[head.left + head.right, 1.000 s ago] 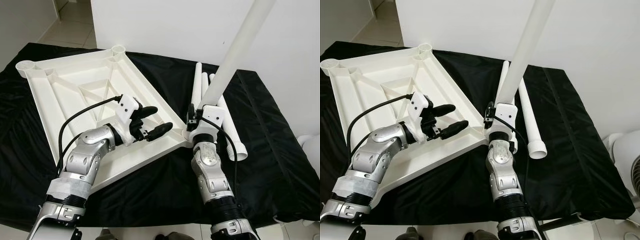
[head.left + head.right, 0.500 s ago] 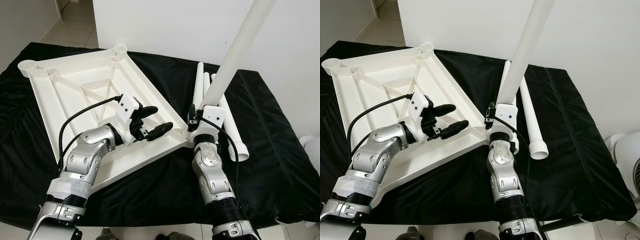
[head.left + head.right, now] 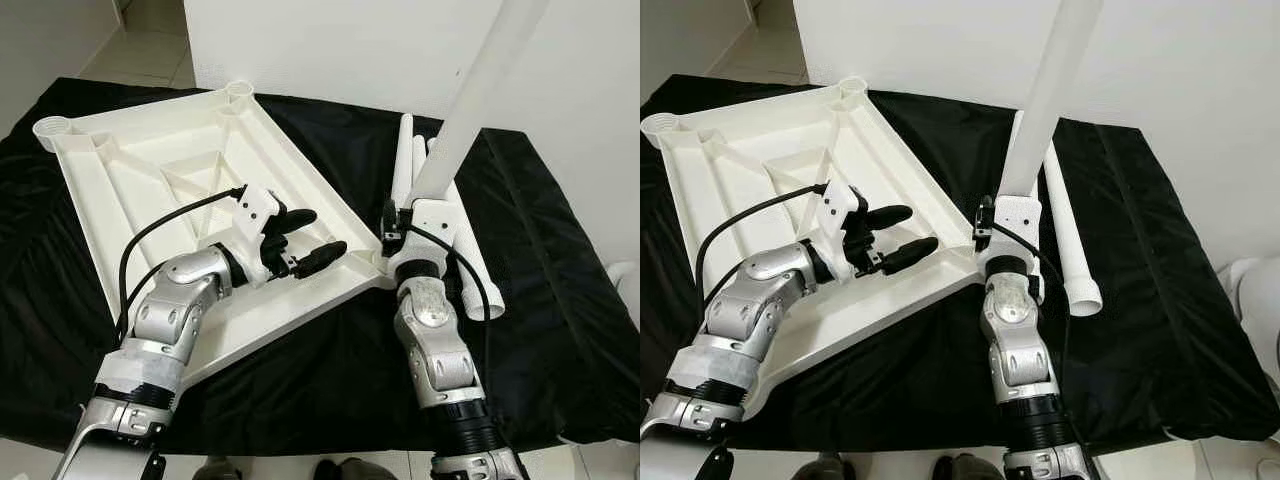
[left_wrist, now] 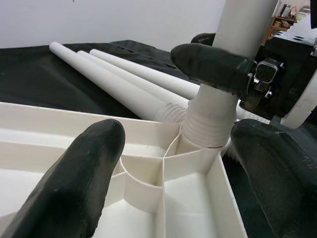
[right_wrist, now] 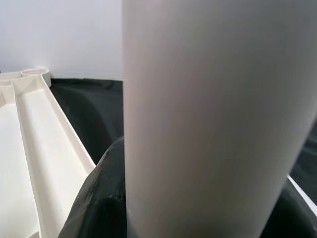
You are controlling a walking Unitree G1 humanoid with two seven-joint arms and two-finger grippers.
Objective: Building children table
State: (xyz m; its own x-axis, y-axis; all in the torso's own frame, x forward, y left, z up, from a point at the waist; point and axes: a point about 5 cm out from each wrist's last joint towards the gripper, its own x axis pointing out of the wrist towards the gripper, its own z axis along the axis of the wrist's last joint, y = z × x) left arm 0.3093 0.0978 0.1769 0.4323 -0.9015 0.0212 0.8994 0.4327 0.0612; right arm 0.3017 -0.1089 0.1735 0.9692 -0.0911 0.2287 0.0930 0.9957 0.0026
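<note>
We judge the step in hand to be fitting the first leg into a corner socket of the tabletop (image 3: 170,190), which lies underside up on the black-draped desk (image 3: 560,330).

The right end effector (image 3: 410,222) is closed on the leg (image 3: 470,110), holding it upright. In the left wrist view, the leg's ribbed end (image 4: 208,124) sits at the near corner socket (image 4: 190,148), with one black finger (image 4: 213,64) pressed against the leg just above the ribs. We cannot tell how deep the end is seated.

The left end effector (image 3: 300,240) hovers over the tabletop just beside that corner, fingers apart, gripping nothing.

Next move, in our judgement:
1. Keep the leg in line with the socket axis.
2. Turn or press it down until the ribs are fully in.
3. Brace the tabletop with the left end effector, since the panel may slide on the cloth.

Sockets and contents:
- Near corner: the held leg.
- Two far corner sockets (image 3: 238,92), (image 3: 52,128): empty.

The spare legs (image 3: 405,165) lie flat on the desk beyond the right end effector, close together.
</note>
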